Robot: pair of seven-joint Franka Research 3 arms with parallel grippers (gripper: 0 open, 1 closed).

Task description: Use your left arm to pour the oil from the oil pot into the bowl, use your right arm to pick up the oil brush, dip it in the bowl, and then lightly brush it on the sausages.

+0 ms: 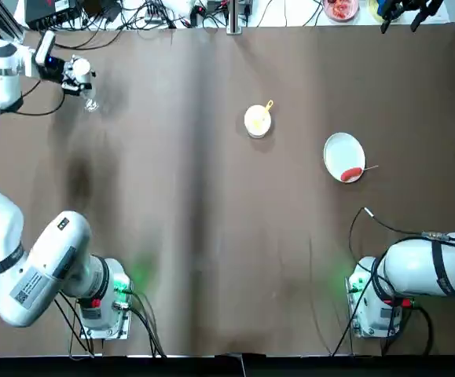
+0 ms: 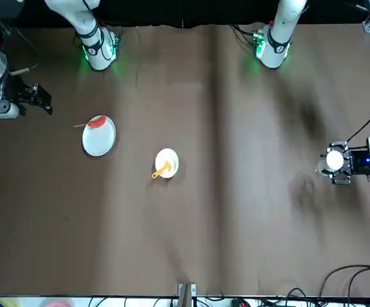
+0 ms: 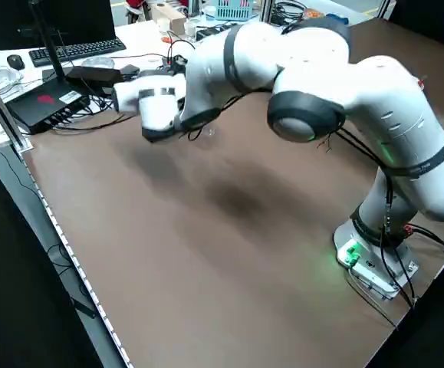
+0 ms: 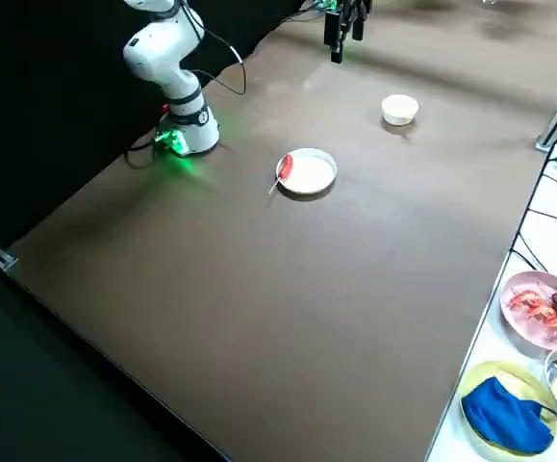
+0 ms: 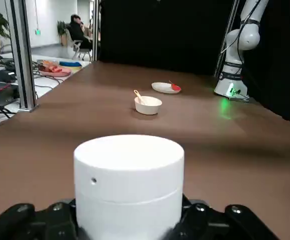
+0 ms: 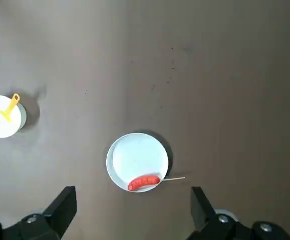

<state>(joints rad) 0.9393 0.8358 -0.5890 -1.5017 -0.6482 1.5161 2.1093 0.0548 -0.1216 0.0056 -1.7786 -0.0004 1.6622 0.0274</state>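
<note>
Oil pot [image 5: 129, 185], a clear bottle with a white cap, stands upright between the fingers of the left gripper [image 1: 71, 77], at the far left part of the table [image 1: 172, 236], well apart from the bowl [image 1: 257, 121]. The left gripper has closed on it, its cap facing up.

The right gripper [image 6: 134, 190] is up over the table's right side, its two fingers spread wide with nothing between them.

The bowl sits on the table between the two arms. The oil brush [image 6: 10, 107] leans in it, its orange-yellow handle sticking out over the rim on the side away from the robot.

To the right of the bowl and nearer the robot is a white plate [image 1: 342, 153]. One red sausage [image 6: 143, 182] lies on it, towards the robot's side, and its thin pale stick [image 6: 175, 178] reaches out past the rim to the right. Beyond the table's far edge, a pink plate [image 4: 520, 332] holds more food.
</note>
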